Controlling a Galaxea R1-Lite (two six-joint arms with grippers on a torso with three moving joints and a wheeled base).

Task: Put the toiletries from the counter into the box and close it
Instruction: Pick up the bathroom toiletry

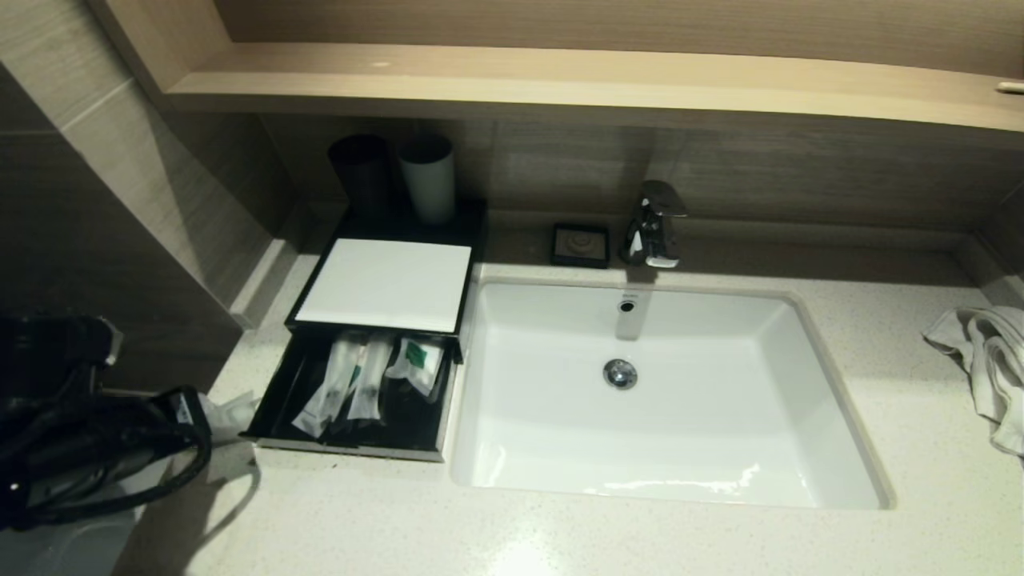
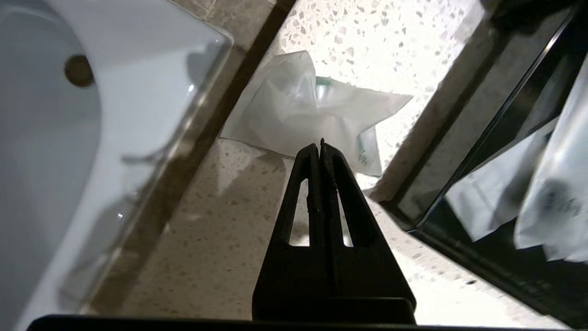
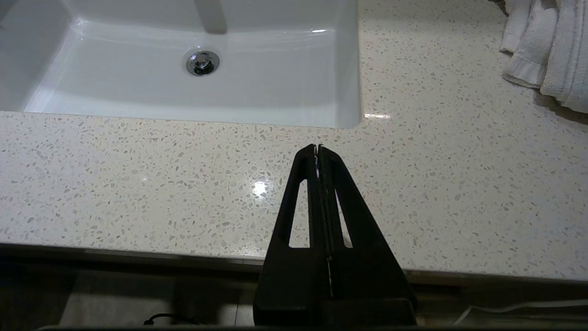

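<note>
**One packet left beside the drawer**

At the counter's left edge our left gripper [image 2: 320, 146] hovers, fingers together, above the last packet [image 2: 303, 110], just left of the open box [image 1: 352, 444]. We should spread the fingers, pinch the crumpled middle, lift clear of the rim. Our right gripper [image 3: 318, 148], fingers together, idles near the front edge.

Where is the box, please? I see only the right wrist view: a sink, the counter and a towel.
Observer: The box stands on the counter left of the sink, with its drawer pulled open.
Operator: Are toiletries inside already?
Observer: Yes, several white packets lie in the drawer.
Operator: Is any left outside?
Observer: One packet lies on the counter beside the box, just ahead of the shut left end effector.
</note>
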